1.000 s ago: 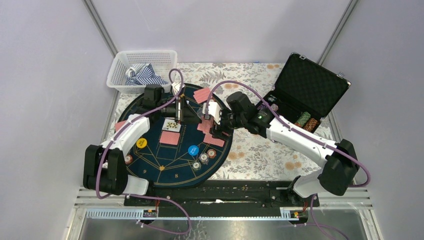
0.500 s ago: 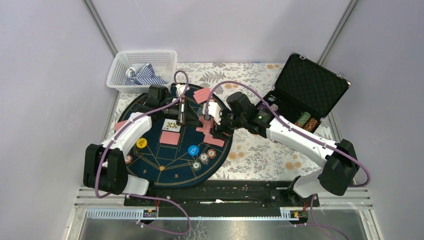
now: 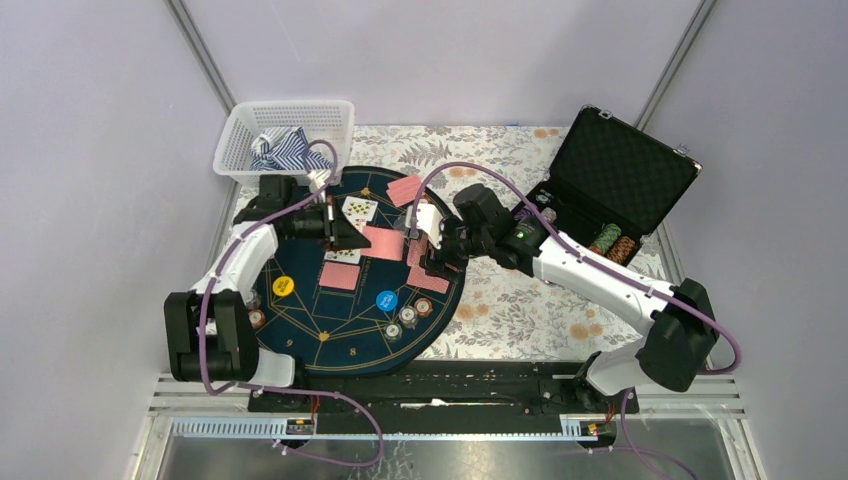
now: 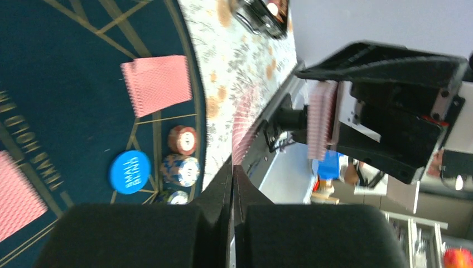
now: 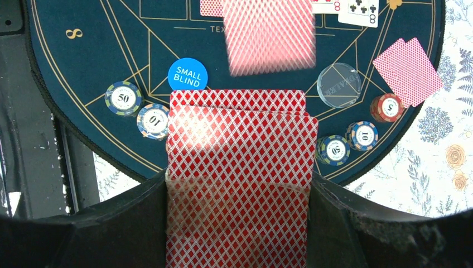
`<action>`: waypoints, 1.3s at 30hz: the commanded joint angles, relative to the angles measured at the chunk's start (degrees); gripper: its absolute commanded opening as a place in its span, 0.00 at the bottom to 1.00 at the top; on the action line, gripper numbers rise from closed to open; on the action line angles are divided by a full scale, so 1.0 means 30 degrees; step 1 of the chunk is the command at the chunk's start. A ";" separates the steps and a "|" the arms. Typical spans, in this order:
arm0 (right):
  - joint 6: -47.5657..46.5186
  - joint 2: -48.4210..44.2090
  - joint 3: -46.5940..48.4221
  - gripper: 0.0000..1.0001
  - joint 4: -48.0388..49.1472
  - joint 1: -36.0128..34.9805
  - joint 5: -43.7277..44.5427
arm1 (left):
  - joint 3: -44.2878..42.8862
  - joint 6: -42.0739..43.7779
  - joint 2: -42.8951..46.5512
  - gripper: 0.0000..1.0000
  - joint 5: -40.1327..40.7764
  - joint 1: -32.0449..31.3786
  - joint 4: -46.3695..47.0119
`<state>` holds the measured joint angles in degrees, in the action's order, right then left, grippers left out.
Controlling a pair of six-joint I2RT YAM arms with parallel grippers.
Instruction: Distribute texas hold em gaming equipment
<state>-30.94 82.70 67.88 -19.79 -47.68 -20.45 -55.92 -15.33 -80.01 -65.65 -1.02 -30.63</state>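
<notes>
Far left: white basket (image 3: pixel 232 140) at the back corner, striped cloth (image 3: pixel 285 148) inside.

Left gripper (image 3: pixel 354 234) is over the far half of the dark round mat (image 3: pixel 300 325). Its fingers (image 4: pixel 220 184) are pressed together, pinching one red-backed card (image 3: pixel 385 243) by its edge. The card juts out toward the right arm and is blurred in both wrist views. Cannot tell whether it touches the mat.

On the mat, left side: yellow disc (image 3: pixel 283 286), and one chip (image 3: pixel 257 318) at the rim near the left arm. A face-up card (image 3: pixel 360 208) lies just behind the left gripper. A face-down card (image 3: pixel 339 275) lies nearer the centre.

Mat, near-right: blue disc (image 3: pixel 386 300) marked SMALL BLIND, with chip stacks (image 3: pixel 424 306) just beside it.

Right gripper (image 5: pixel 240 187) is over the mat's right edge. Its fingers (image 5: pixel 329 201) are spread and clamp a deck (image 5: pixel 240 151) of red-backed cards from both sides, the top cards fanned forward. The wrist view shows a clear disc (image 5: pixel 338 85) and three more chips (image 5: pixel 362 135) on the mat beneath. A face-down pair (image 3: pixel 405 190) sits at the mat's far edge.

Right: black case (image 3: pixel 625 165) with its lid up on the floral cloth (image 3: pixel 520 310). Chip rolls (image 3: pixel 612 243) are in its tray.
</notes>
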 commanded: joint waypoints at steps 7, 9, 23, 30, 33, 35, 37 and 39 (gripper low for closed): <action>0.0009 -0.0731 0.0282 0.10 0.1260 -0.0174 0.0081 | -0.0099 0.5637 -0.2627 0.00 0.5826 0.3174 -0.6412; -0.0036 -0.0728 0.0285 0.10 0.1263 -0.0178 0.0155 | -0.0077 0.5629 -0.2804 0.00 0.7113 0.3556 -0.6779; -0.0267 -0.0854 0.0139 0.10 0.1205 -0.0175 0.0635 | 0.1223 0.4165 -0.2306 0.05 0.9678 0.4453 -0.7277; -0.0280 -0.0710 0.0294 0.09 0.1222 -0.0190 0.0523 | 0.1736 0.3334 -0.2356 0.11 1.1795 0.4470 -0.7146; -0.0262 -0.0700 0.0428 0.10 0.1116 -0.0189 0.0488 | 0.1610 0.3207 -0.2844 0.24 1.2123 0.4470 -0.7160; -0.0280 -0.0704 0.0410 0.10 0.1082 -0.0189 0.0528 | 0.1519 0.3192 -0.3131 0.33 1.2230 0.4470 -0.7191; -0.0260 -0.0657 0.0427 0.10 0.1086 -0.0179 0.0517 | 0.1525 0.3206 -0.3293 0.35 1.2244 0.4484 -0.7202; -0.0240 -0.0623 0.0438 0.10 0.1082 -0.0189 0.0527 | 0.1502 0.3214 -0.3333 0.37 1.2243 0.4472 -0.7220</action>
<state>-31.07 82.63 67.72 -18.92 -47.68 -18.94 -50.96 -5.26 -89.56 -30.50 12.16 -52.47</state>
